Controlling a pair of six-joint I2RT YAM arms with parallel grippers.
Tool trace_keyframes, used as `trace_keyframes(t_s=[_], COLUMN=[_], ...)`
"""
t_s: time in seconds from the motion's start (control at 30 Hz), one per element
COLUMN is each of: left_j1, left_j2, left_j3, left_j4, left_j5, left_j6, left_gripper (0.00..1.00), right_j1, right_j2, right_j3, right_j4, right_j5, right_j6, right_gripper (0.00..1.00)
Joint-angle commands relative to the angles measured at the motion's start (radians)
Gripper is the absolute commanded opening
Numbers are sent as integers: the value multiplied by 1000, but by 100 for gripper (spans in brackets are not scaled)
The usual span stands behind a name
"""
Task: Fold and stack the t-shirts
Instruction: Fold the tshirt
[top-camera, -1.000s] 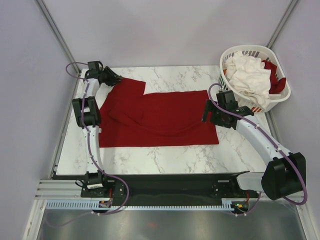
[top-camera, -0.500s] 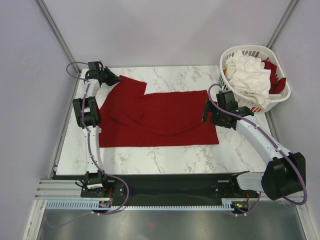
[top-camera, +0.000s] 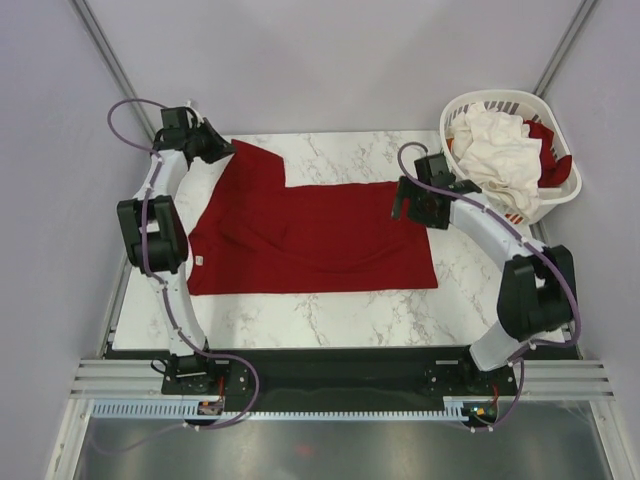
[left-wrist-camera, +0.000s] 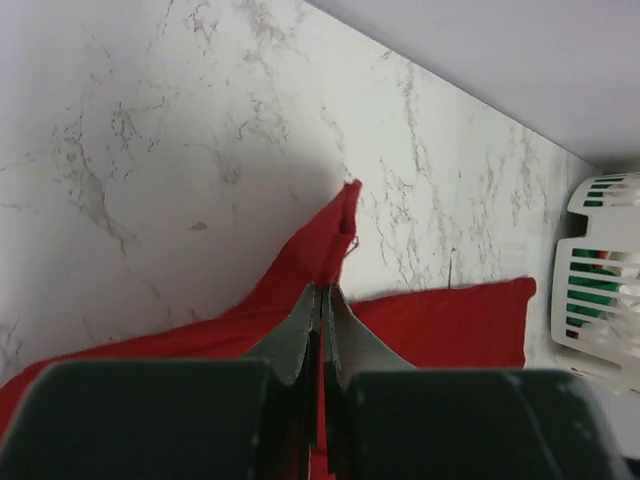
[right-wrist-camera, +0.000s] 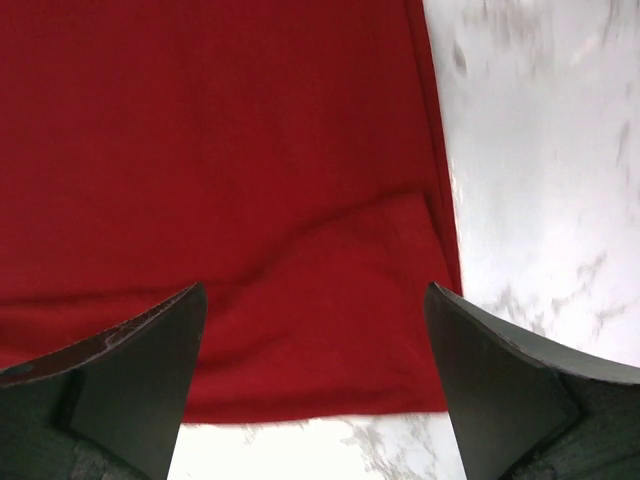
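Where the marble table (top-camera: 330, 315) shows bare along its near edge, the dark red t-shirt (top-camera: 320, 240) begins, spread flat across the middle. The right gripper (right-wrist-camera: 315, 300) hangs over the shirt's far right corner, jaws spread wide. Near the table's far left corner, the left gripper (left-wrist-camera: 320, 292) pinches a sleeve tip. At the far right corner, a white basket (top-camera: 562, 200) holds a white t-shirt (top-camera: 500, 145) and a second red t-shirt (top-camera: 552, 160).

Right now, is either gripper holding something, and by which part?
The left gripper is shut on the dark red t-shirt, pinching its far-left corner. The right gripper is open above the shirt, holding nothing.
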Motion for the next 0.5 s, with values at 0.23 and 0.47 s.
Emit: trace_keyframes(t_s=[0.23,0.47], left_j1=[7,9], left_j2=[-347,-392], left_j3=[-216,-245], left_j4=[31,13], left_j5=[-47,-44], left_j6=[148,180], left_gripper=[2,2], right_j1=[-9,-40], right_j2=[536,811], right_j3=[680,948], right_j4=[-50,-87], right_j5=[260,242], right_j6=[-10,8], right_gripper=[94,82])
